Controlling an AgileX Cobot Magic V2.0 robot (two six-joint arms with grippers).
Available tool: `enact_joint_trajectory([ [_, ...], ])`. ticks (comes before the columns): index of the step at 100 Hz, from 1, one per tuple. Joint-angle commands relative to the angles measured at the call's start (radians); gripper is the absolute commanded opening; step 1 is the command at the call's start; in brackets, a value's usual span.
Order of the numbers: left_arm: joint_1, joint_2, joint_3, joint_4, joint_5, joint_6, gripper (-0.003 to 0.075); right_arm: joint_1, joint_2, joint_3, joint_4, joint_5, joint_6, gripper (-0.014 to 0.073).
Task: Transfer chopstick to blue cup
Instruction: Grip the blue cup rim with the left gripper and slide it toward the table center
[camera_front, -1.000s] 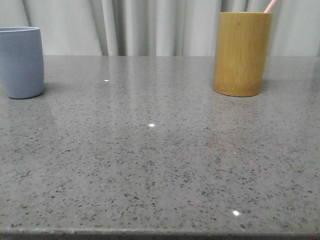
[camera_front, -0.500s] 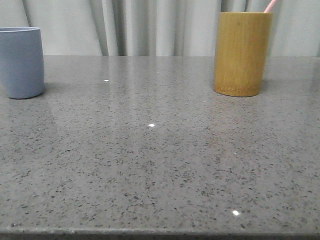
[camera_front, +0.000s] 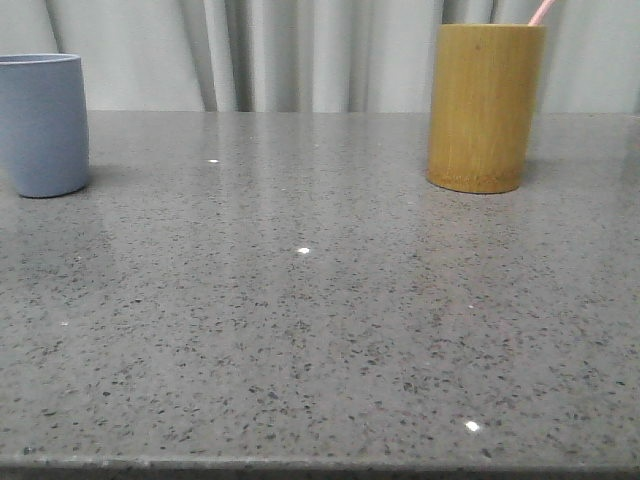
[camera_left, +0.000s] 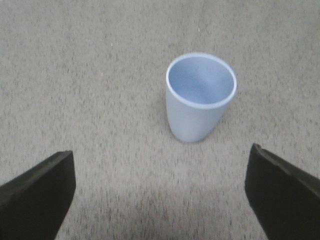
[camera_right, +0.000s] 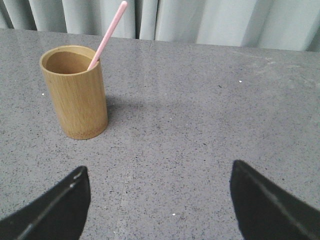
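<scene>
The blue cup (camera_front: 42, 125) stands upright at the far left of the grey table; in the left wrist view it (camera_left: 200, 97) is empty. A pink chopstick (camera_front: 541, 11) leans out of the yellow-brown bamboo holder (camera_front: 485, 107) at the back right; the right wrist view shows the chopstick (camera_right: 108, 31) and the holder (camera_right: 75, 92). My left gripper (camera_left: 161, 160) is open and empty above the table, short of the blue cup. My right gripper (camera_right: 158, 172) is open and empty, set back from the holder. Neither gripper shows in the front view.
The speckled grey table (camera_front: 320, 300) runs to a front edge at the bottom of the front view. Pale curtains (camera_front: 300, 50) hang behind the table.
</scene>
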Motion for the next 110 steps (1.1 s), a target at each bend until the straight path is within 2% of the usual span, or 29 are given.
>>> enact_joint_trajectory([
  [1,-0.001,0.082,-0.103,-0.011,-0.082,0.004,0.0650,-0.005,0.014,-0.032,-0.010,-0.080,-0.003,0.0577],
  [23,-0.001,0.299,-0.281,-0.011,-0.003,0.004,0.0650,-0.005,0.014,-0.032,-0.010,-0.079,-0.003,0.0577],
  [42,-0.001,0.463,-0.370,-0.015,0.031,0.004,0.0650,-0.005,0.014,-0.032,-0.010,-0.079,-0.003,0.0577],
  [92,-0.001,0.662,-0.399,-0.053,-0.038,0.004,0.0648,-0.005,0.014,-0.032,-0.010,-0.079,-0.003,0.0577],
  [102,-0.001,0.674,-0.399,-0.068,-0.040,0.004,0.0602,-0.005,0.014,-0.032,-0.010,-0.079,-0.003,0.0577],
  [110,-0.001,0.677,-0.399,-0.079,-0.040,0.004,0.0505,-0.005,0.014,-0.032,-0.010,-0.079,-0.003,0.0577],
])
